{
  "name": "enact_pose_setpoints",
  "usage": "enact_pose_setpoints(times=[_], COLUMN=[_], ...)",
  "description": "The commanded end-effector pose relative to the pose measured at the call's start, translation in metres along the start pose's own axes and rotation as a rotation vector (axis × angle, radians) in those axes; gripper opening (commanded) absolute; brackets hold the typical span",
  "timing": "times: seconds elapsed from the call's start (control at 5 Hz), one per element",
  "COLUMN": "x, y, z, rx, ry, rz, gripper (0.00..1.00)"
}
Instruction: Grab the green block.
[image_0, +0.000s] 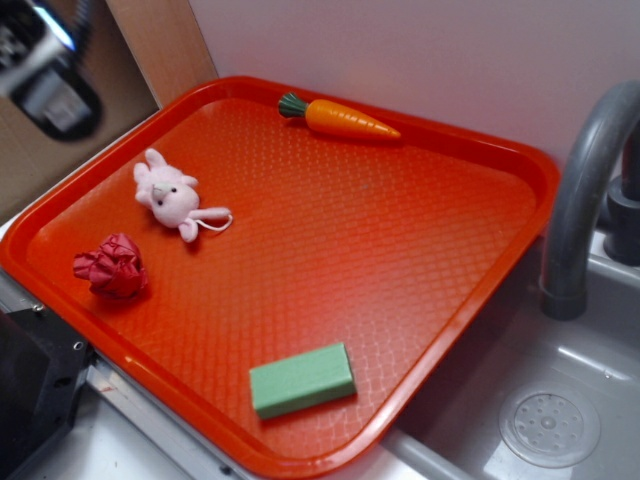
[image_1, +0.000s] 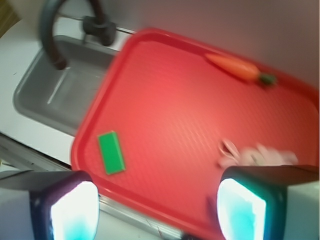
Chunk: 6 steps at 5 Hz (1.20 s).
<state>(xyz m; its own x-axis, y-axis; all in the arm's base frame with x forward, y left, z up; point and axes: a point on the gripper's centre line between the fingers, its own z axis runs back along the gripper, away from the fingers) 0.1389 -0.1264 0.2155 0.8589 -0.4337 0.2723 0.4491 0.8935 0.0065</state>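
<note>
While the claw hangs high with its pads spread wide and nothing between them, the green block lies flat near the red tray's six o'clock rim, well apart from the carrot at twelve and the pink bunny at ten. Seemingly that isolation leaves clear room for a straight descent around its narrow sides.

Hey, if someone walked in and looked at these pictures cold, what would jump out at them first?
The big red tray fills the scene, beside a grey sink with its faucet. On it lie a green block near the front edge, a toy carrot at the back, and a pink plush bunny beside a crumpled red thing on the left.
</note>
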Motion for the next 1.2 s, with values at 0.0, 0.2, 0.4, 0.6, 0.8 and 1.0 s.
enact_pose_setpoints(times=[0.0,0.2,0.4,0.6,0.8,1.0], x=[0.018,0.012,0.008,-0.003,-0.007,-0.018], y=[-0.039,-0.040,-0.051,-0.056,-0.051,-0.053], z=[-0.052,-0.090,-0.117,-0.138,-0.152,-0.168], rx=[-0.033,-0.064,-0.066,-0.053,-0.066,-0.060], ry=[0.077,0.134,0.205,0.264,0.278,0.324], rz=[-0.091,-0.111,-0.164,-0.187,-0.217,-0.239], gripper=[1.00,1.00,1.00,1.00,1.00,1.00])
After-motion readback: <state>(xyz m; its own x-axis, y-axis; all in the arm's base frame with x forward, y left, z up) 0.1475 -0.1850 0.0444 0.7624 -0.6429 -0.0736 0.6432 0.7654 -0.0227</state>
